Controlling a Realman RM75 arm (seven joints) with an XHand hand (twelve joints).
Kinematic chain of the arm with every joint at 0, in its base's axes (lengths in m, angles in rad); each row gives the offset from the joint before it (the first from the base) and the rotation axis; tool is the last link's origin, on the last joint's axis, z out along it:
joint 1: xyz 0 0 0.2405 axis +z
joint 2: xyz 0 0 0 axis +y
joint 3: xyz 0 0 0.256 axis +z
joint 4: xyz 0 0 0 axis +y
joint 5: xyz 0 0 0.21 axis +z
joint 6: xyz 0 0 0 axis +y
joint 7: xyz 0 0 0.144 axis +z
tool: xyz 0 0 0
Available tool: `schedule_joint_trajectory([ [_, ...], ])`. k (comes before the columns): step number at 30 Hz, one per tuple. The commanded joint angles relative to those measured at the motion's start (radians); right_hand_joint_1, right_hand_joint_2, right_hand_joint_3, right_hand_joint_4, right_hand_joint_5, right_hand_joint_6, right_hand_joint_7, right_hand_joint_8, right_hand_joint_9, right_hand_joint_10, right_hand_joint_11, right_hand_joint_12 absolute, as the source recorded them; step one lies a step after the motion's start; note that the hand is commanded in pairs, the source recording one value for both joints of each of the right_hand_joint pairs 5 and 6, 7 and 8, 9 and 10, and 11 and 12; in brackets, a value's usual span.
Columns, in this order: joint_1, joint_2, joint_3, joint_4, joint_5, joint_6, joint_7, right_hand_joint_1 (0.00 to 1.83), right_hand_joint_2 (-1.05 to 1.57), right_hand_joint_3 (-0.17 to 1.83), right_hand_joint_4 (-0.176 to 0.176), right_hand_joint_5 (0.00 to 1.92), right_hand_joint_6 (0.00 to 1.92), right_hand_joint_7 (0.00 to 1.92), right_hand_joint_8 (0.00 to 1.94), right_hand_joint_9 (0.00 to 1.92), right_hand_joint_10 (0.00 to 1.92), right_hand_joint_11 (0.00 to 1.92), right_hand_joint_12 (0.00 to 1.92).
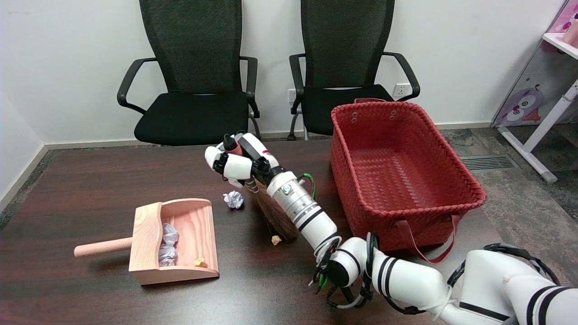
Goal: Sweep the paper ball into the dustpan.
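Observation:
My right hand (235, 163) grips the reddish handle of a small brown broom (273, 214), whose bristles fan down to the table under my forearm. A crumpled white paper ball (233, 199) lies just left of the bristles. A small tan scrap (275, 239) sits at the bristle tips. The wooden dustpan (185, 241) rests at the left, mouth facing right, with white paper balls (168, 243) and a tan scrap (199, 262) inside it.
A red woven basket (402, 167) stands to the right of my arm on the dark table (90, 180). Two black office chairs (194, 76) stand behind the table's far edge. The dustpan's round handle (101, 247) points left.

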State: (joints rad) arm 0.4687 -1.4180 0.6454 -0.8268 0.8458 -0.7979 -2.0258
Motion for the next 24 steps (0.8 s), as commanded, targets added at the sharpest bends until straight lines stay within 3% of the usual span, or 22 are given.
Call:
schedule_joint_trajectory([
  [1, 0.033, -0.027, -0.01, 0.047, 0.135, -0.019, 0.311, 0.71, 0.61, 1.31, 0.007, 1.92, 1.92, 1.92, 1.92, 1.92, 1.92, 1.92, 1.92],
  [24, 0.082, 0.019, 0.008, 0.03, 0.151, -0.155, 0.577, 0.74, 0.54, 1.32, 0.003, 1.92, 1.92, 1.92, 1.92, 1.92, 1.92, 1.92, 1.92],
])
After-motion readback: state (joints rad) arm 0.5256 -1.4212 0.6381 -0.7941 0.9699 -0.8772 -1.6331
